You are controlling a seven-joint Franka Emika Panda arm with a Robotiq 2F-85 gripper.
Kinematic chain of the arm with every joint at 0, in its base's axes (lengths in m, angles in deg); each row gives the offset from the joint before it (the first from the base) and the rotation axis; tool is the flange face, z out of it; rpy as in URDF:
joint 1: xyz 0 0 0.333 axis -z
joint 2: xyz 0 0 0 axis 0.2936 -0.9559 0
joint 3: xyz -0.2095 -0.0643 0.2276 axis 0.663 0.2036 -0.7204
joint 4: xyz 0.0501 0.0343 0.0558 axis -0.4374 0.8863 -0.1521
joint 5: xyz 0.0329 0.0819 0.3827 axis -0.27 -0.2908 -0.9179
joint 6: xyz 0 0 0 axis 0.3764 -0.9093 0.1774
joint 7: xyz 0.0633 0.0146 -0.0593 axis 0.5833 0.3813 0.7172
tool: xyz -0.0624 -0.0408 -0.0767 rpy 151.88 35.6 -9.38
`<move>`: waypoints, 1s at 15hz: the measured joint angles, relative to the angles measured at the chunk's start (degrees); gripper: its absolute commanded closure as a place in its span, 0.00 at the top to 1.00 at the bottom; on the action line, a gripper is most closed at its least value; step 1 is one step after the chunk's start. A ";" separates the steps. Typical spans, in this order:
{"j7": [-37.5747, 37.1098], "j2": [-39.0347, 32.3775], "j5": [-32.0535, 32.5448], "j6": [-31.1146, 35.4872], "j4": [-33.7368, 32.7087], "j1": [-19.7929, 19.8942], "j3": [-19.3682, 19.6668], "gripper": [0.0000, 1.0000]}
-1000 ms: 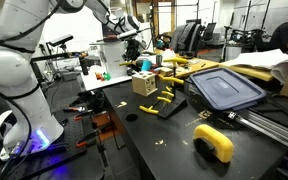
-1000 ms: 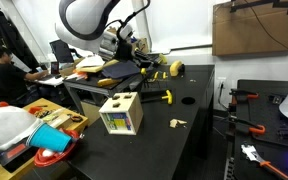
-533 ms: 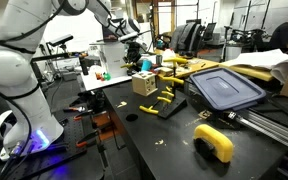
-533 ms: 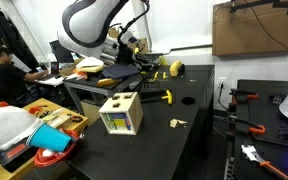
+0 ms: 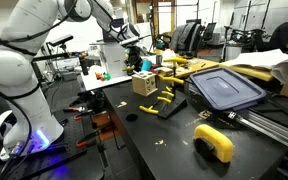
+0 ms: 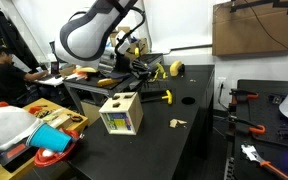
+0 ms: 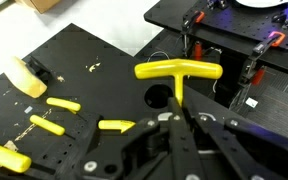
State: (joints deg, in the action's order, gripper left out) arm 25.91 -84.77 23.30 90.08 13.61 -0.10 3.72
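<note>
In an exterior view, a white robot arm reaches over a black table (image 5: 154,145), its gripper (image 5: 136,43) raised well beyond a wooden box (image 5: 144,82). In an exterior view, the gripper (image 6: 134,62) is too small to show its load. In the wrist view, the gripper (image 7: 176,115) has its jaws pressed together, seemingly pinching the stem of a yellow T-handle (image 7: 177,70) above a round hole (image 7: 156,98)
</note>
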 measured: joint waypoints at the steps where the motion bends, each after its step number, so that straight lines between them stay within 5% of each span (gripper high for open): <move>1: 0.00 -0.36 0.14 -0.03 -0.58 -0.32 0.00 0.02; 13: 0.00 -2.93 4.17 -1.00 -5.42 -4.75 0.07 0.02; 14: 0.00 -3.06 4.19 -1.00 -5.67 -5.21 0.07 0.08; 15: 0.00 -3.19 4.20 -1.00 -5.94 -5.65 0.06 0.03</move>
State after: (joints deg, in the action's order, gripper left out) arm 25.91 -87.96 27.50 89.08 7.67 -5.75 3.79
